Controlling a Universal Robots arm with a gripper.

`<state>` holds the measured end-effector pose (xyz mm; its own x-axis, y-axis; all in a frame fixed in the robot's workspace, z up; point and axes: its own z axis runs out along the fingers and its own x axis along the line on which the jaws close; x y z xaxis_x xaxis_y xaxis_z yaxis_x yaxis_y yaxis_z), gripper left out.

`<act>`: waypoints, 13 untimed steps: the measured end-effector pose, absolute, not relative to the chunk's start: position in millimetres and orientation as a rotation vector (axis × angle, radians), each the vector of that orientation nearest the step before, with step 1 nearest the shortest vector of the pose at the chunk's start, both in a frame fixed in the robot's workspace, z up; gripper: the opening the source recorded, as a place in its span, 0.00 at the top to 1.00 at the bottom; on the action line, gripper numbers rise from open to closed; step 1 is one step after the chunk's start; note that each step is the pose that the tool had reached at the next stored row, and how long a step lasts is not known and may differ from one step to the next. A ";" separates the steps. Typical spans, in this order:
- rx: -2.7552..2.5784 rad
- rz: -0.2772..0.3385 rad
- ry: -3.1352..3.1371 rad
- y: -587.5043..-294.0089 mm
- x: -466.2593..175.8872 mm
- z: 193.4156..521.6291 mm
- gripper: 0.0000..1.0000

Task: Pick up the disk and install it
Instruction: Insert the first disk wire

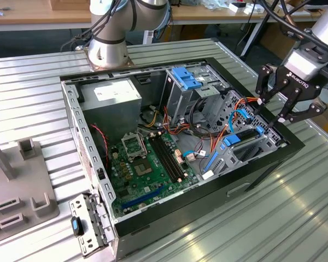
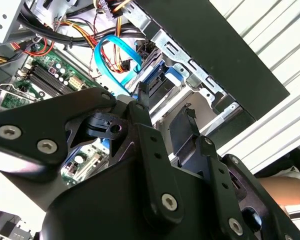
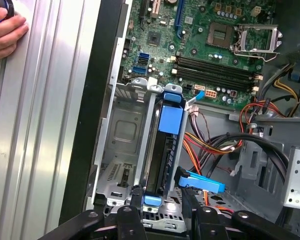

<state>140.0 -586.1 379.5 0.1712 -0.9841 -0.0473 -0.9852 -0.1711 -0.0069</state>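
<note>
In the steel bay (image 3: 121, 135) by the case's (image 1: 208, 203) rim, the disk (image 3: 162, 155) stands on edge between the rails. It is a flat grey slab in a glossy blue plastic carrier, and looks slotted in, though perhaps not fully home. The jaws are spread and released, astride its near end, so I judge the install step is in hand. Seating it calls for a straight push along the rails, clear of the limp orange cables (image 3: 210, 145) beside it.
</note>
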 end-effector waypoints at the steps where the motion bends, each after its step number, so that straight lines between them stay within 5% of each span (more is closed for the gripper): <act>1: -2.379 0.049 1.996 -586.0 142.3 379.5 0.56; 13: -2.412 0.050 1.957 -585.7 152.1 379.5 0.56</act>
